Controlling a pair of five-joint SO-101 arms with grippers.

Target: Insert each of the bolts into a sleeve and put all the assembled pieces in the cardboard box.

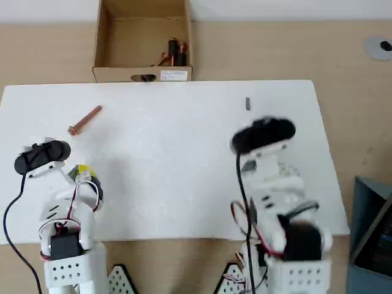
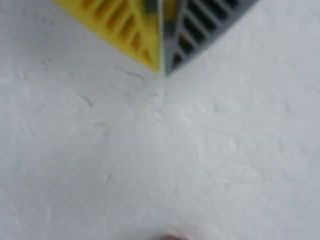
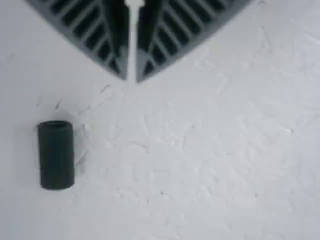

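A copper bolt [image 1: 86, 120] lies on the white mat [image 1: 171, 184] at the far left. A short black sleeve [image 1: 248, 104] [image 3: 56, 155] lies on its side near the mat's far right. The cardboard box [image 1: 107, 43] stands beyond the mat and holds assembled bolt-and-sleeve pieces [image 1: 174, 52] in its right corner. The left arm [image 1: 67, 208] sits at the near left, short of the bolt. Its gripper [image 2: 162, 70], one finger yellow and one grey, is shut and empty just above the mat. The right arm [image 1: 269, 177] is near the sleeve. My right gripper [image 3: 131, 77] is shut beside the sleeve, holding nothing.
The mat lies on a wooden table [image 1: 49, 55]. A grey disc [image 1: 378, 47] rests at the far right corner, and a dark box [image 1: 370, 226] stands at the right edge. Bare mat stretches between the two arms.
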